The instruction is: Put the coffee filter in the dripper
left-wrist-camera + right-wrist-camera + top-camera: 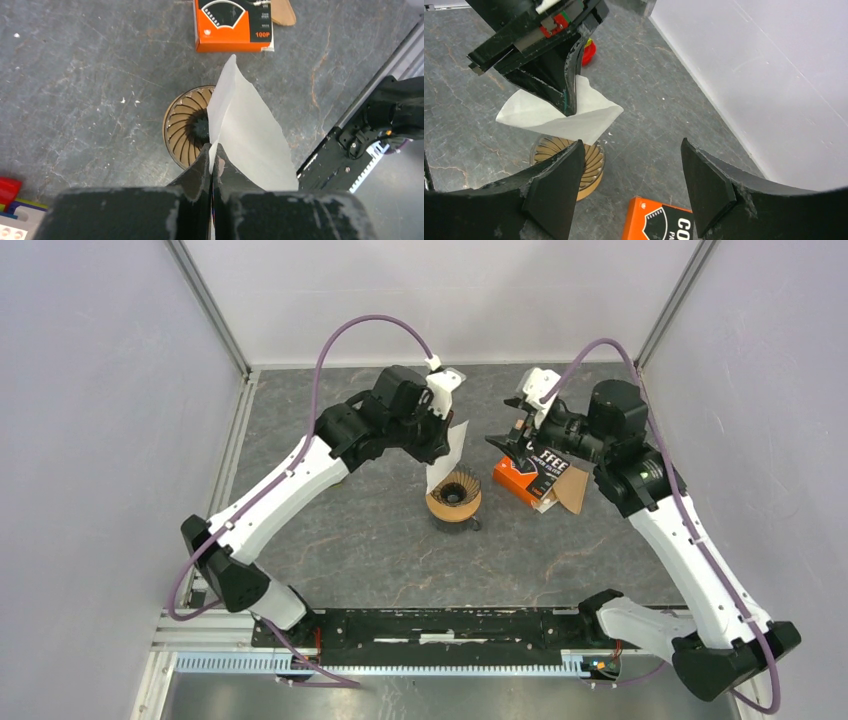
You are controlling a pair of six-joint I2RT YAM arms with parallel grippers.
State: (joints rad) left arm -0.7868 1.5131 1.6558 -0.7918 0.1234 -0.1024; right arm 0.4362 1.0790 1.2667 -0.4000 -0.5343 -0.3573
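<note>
The coffee filter is a thin white paper cone, pinched at its edge by my left gripper, which is shut on it. It hangs tilted just above the dripper, a ribbed see-through funnel over a round tan base. From above, the coffee filter shows below my left gripper, at the far rim of the dripper. My right gripper is open and holds nothing; it hovers to the right of the coffee filter and the dripper.
An orange box printed "COFFEE" lies right of the dripper under my right gripper, with a tan cardboard flap beside it. A red and yellow item lies farther back. White walls close in on three sides.
</note>
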